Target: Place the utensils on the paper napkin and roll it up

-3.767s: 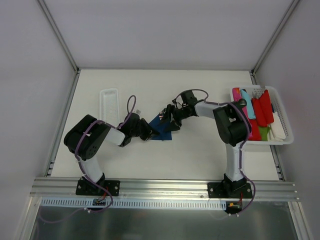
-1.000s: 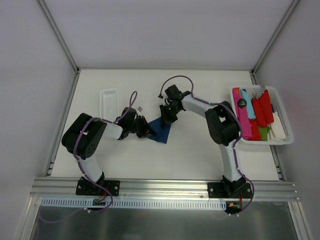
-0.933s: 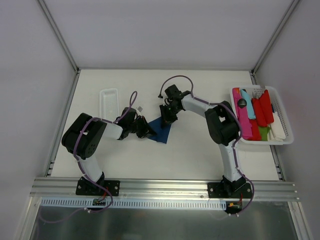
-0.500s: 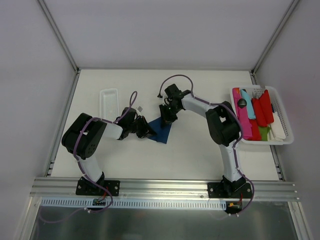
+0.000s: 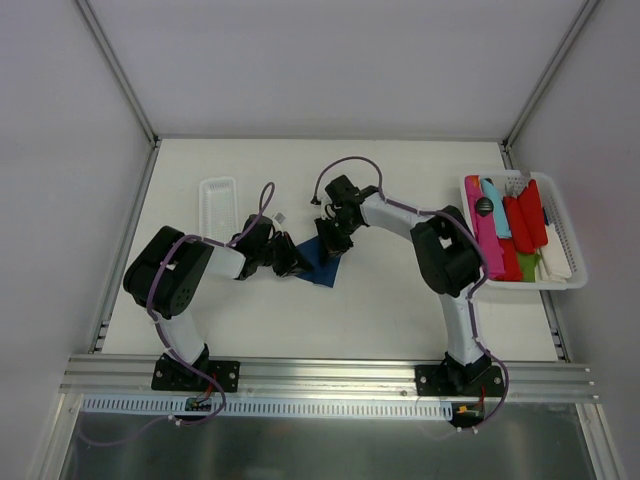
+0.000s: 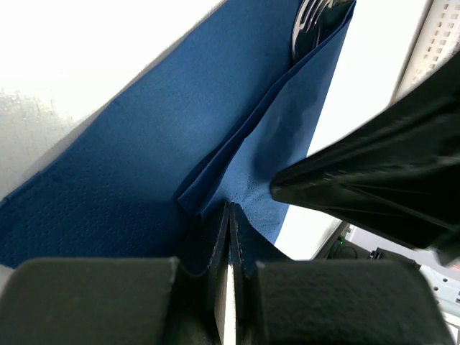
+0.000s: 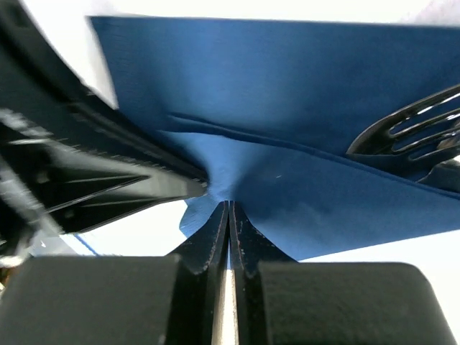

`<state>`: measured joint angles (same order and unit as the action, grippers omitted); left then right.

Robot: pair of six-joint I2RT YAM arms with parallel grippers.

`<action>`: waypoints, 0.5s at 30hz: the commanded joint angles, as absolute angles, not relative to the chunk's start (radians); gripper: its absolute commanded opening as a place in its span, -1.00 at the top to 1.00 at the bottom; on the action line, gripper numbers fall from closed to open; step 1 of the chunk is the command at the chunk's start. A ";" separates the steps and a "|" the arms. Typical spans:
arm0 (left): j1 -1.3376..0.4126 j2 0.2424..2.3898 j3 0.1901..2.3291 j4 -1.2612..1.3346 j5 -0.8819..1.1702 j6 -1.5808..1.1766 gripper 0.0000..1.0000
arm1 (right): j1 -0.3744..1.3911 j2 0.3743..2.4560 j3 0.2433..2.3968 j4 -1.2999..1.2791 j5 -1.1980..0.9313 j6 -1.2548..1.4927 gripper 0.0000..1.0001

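The dark blue paper napkin [image 5: 327,266] lies mid-table, folded over on itself. My left gripper [image 5: 297,265] is shut on its left edge and my right gripper [image 5: 329,240] is shut on its far edge. In the left wrist view the left gripper [image 6: 228,210] pinches a fold of the paper napkin [image 6: 136,165]. Shiny fork tines of the utensils [image 6: 315,21] stick out from under the folded layer. The right wrist view has the right gripper [image 7: 228,205] nipping the paper napkin [image 7: 287,79], with the utensils [image 7: 417,133] tucked in the fold at right.
A long white tray [image 5: 218,205] lies left of the napkin. A white basket [image 5: 565,250] at the right edge holds red, pink and turquoise folded napkins. A small grey object [image 5: 283,216] sits just behind the left gripper.
The right gripper has come down lower but barely moved across the table, and the blue patch looks about the same. The left gripper has stayed put.
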<state>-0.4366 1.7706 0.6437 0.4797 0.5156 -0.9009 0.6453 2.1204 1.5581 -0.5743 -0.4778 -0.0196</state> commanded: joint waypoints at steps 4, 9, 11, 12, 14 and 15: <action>-0.422 1.805 0.617 0.393 0.462 -0.864 1.00 | 0.661 2.167 1.539 -0.597 -0.457 -0.031 0.93; -0.422 1.810 0.620 0.393 0.463 -0.865 1.00 | 0.661 2.152 1.546 -0.597 -0.465 -0.037 0.92; -0.423 1.812 0.620 0.394 0.463 -0.867 1.00 | 0.661 2.126 1.546 -0.598 -0.469 -0.038 0.92; -0.423 1.812 0.618 0.396 0.463 -0.867 1.00 | 0.663 2.119 1.548 -0.598 -0.472 -0.037 0.92; -0.422 1.810 0.620 0.396 0.462 -0.868 1.00 | 0.661 2.088 1.554 -0.601 -0.486 -0.037 0.92; -0.422 1.809 0.618 0.396 0.463 -0.868 1.00 | 0.660 2.077 1.555 -0.601 -0.492 -0.031 0.91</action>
<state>-0.4362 1.7729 0.6437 0.4828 0.5186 -0.9012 0.6487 2.1475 1.5490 -0.5697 -0.4805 -0.0200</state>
